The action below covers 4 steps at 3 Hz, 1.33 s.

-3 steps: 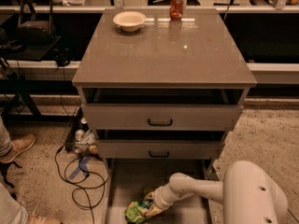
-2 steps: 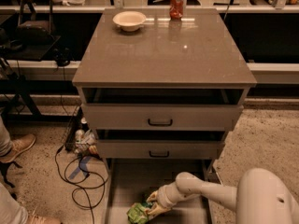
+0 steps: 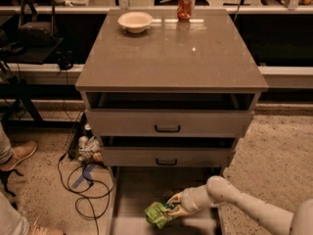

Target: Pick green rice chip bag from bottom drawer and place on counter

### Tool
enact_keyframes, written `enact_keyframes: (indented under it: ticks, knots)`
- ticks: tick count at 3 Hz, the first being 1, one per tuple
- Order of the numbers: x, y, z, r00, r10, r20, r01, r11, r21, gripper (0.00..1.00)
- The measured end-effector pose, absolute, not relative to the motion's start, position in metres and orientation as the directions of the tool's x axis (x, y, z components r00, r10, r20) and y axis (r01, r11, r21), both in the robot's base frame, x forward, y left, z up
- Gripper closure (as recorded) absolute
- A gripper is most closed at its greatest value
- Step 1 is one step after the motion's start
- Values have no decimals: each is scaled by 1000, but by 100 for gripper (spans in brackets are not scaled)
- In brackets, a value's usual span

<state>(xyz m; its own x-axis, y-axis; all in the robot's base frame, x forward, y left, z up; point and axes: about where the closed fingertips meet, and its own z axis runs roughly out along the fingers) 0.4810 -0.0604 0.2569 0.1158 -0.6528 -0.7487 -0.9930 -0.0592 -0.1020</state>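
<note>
Pinching crinkly green rice chip bag (image 3: 156, 215) — gripper (image 3: 171, 207) hangs over bottom drawer (image 3: 131, 190).

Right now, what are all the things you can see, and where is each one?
green rice chip bag: one, light green, in the bottom drawer, held by the gripper
bottom drawer: one, grey, pulled out at the cabinet's foot
counter: one, grey-brown, top of the cabinet
bowl: one, cream, back left of the counter
soda can: one, red, back of the counter, right of the bowl
upper drawers: two, grey with black handles, above the bottom drawer
cables: several, dark, floor left of the cabinet
shoe: one, brown, floor at far left
arm: one, cream, reaching in from lower right
gripper: one, cream, in the bottom drawer, shut on the bag's right end
</note>
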Motion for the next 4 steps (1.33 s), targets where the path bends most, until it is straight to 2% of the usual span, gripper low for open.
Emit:
enact_keyframes:
  ticks: [1, 3, 4]
  knots:
    - [503, -108, 307, 138, -666, -733, -986, -27, -162, 100]
    - [503, -108, 307, 138, -666, -733, -986, -27, -162, 100]
    - [524, -139, 373, 190, -617, -763, -969, 4, -245, 100]
